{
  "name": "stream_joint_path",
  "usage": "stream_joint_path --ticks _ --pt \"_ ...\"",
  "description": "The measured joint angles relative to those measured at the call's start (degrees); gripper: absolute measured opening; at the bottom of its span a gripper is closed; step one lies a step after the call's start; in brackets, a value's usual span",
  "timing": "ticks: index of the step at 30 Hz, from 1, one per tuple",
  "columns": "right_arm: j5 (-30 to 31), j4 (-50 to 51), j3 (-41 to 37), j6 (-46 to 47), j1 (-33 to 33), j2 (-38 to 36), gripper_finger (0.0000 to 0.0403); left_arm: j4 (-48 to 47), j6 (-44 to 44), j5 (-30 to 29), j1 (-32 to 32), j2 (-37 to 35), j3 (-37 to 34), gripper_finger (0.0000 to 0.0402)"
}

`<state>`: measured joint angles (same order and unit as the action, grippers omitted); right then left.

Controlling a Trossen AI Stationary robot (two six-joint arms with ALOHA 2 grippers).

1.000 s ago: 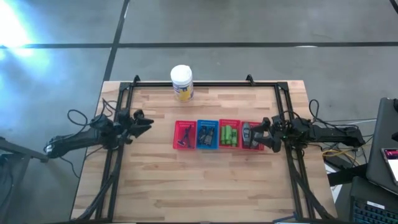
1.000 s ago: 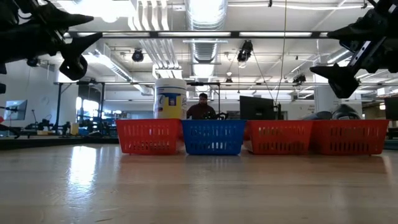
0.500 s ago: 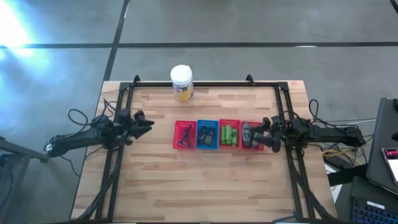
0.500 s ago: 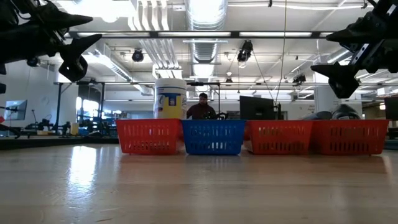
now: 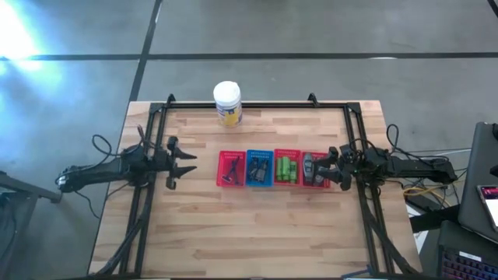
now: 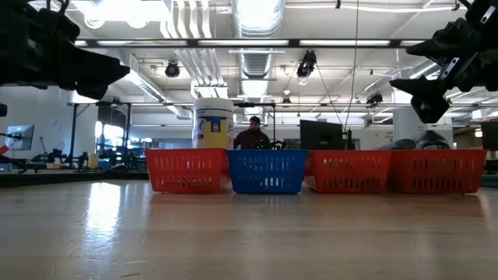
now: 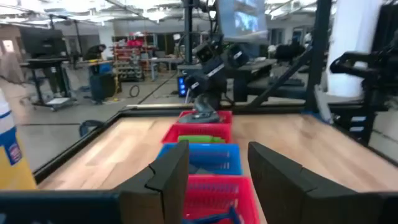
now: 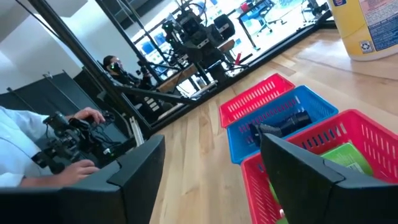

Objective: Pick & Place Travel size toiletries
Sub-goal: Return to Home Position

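Note:
Four mesh baskets stand in a row mid-table. From left to right, a red one (image 5: 230,169) has thin dark sticks, a blue one (image 5: 259,169) black tubes, a red one (image 5: 286,169) green bottles (image 5: 286,168), and a red one (image 5: 314,169) grey bottles (image 5: 310,166). My left gripper (image 5: 192,163) (image 7: 214,165) hovers open, pointing level, left of the row and apart from it. My right gripper (image 5: 327,167) (image 8: 211,146) hovers open and level at the row's right end, above the rightmost basket's edge, with nothing between its fingers.
A white jar with a yellow label (image 5: 227,103) stands at the table's far edge. Black frame rails (image 5: 148,155) run along the table's left, right and far sides. A person (image 8: 43,143) sits beyond the table with hands on a controller. Bare wood lies near the front edge.
My left gripper has rolled about its own pointing line, so its two fingers now lie side by side in the high view, and it has dipped a little. My right gripper has stayed in place while its fingers have drawn slightly closer together.

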<state>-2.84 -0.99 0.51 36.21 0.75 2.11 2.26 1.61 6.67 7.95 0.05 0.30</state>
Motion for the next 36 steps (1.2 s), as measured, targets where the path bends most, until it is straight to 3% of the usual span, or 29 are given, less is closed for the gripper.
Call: stream_joint_path --ticks 6,19,36 --pt "0.0 0.0 0.0 0.0 0.0 0.0 0.025 -1.4 4.2 -4.3 -2.1 0.0 0.0 0.017" --pt "0.0 0.0 0.0 0.0 0.0 0.0 0.0231 -1.0 4.3 -4.6 -2.3 0.0 0.0 0.017" --pt "-0.1 0.0 0.0 0.0 0.0 -0.1 0.0282 -1.0 4.2 -4.6 -2.2 0.8 0.0 0.017"
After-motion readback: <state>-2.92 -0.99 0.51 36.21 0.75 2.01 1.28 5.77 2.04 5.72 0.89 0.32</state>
